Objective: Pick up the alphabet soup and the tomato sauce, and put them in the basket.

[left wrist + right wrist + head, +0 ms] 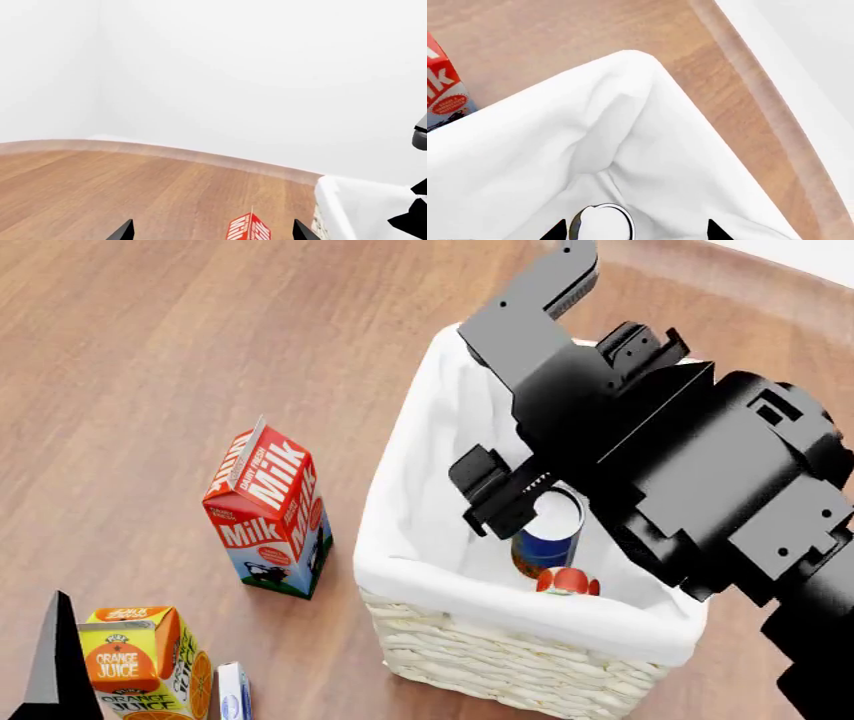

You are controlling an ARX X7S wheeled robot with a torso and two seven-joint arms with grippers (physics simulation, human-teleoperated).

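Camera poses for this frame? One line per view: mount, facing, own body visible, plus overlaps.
Head view: on the head, looking down at the basket; the right arm fills the right side.
Left wrist view: by the left pincer, facing level across the wooden table to white walls; two fingertips show.
Right wrist view: by the right pincer, looking down into the basket's lining; fingertips show.
Shared: the milk carton appears in all three; the basket too.

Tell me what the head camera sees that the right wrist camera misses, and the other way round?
Only the head view shows the orange juice carton, the basket's wicker side, and a red-labelled can beside the alphabet soup. The right wrist view shows more of the table's pale far edge. Both show the milk carton, the white lining and the soup can's pale top.
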